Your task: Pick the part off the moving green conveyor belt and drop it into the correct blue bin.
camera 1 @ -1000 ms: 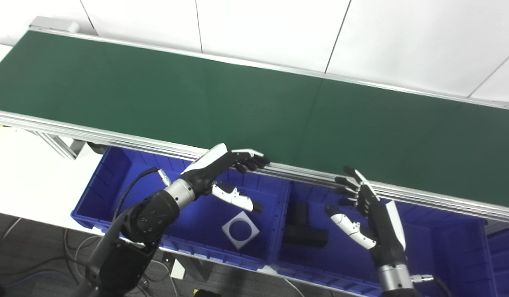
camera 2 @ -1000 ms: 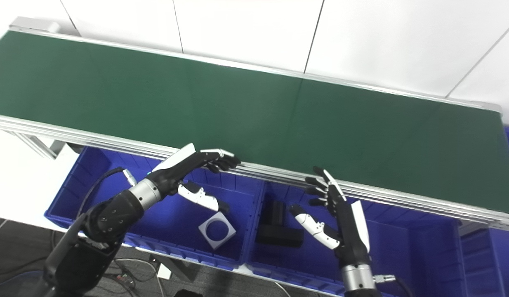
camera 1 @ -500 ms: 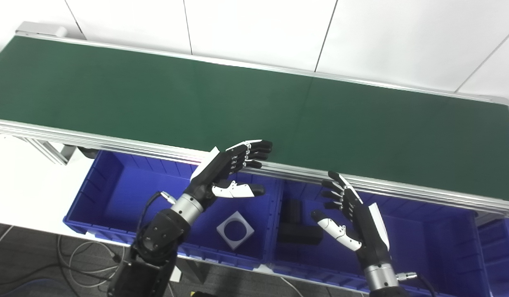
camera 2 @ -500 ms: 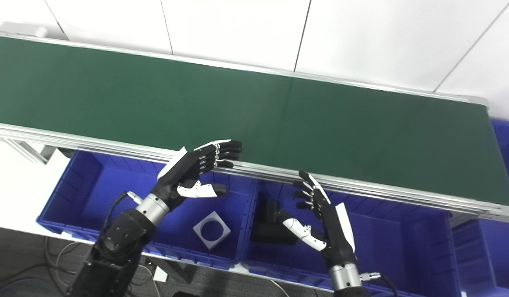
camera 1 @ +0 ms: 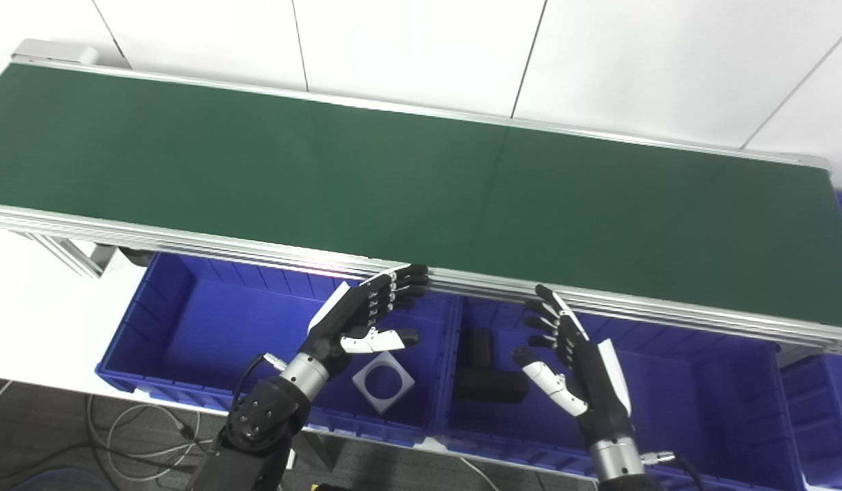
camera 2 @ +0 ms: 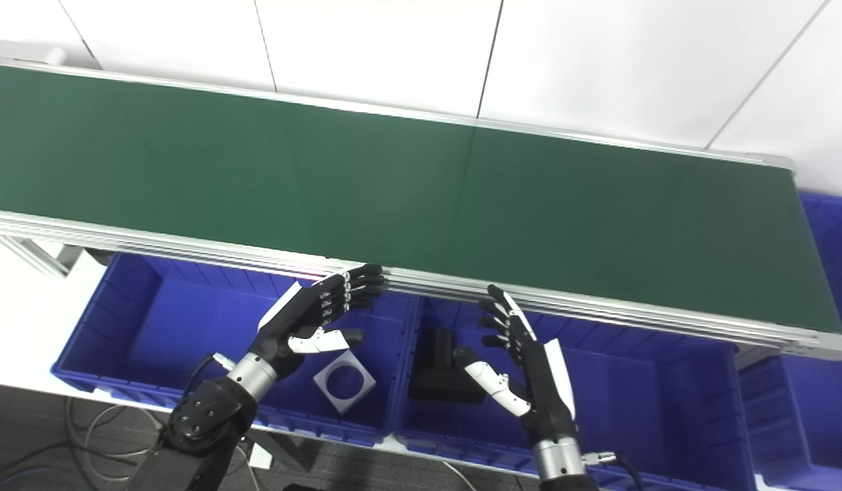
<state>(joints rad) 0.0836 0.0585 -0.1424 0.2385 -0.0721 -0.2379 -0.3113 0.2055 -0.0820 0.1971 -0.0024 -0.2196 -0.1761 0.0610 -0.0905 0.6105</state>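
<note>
Left eye: left hand (camera 1: 366, 317) and right hand (camera 1: 574, 351) both spread wide, holding nothing, above blue bins (camera 1: 189, 320). Green belt (camera 1: 394, 177) bare.

Right eye: grey square part (camera 2: 344, 381) lying in left bin, black part (camera 2: 445, 375) in middle one.

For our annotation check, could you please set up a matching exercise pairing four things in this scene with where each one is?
Things:
1. grey square part
2. black part
3. left hand
4. right hand

Places:
A. in the middle bin
B. open, above the left bin
C. open, above the middle bin
D. in the left bin

Pairs: 1-D, 2-A, 3-B, 4-C
</note>
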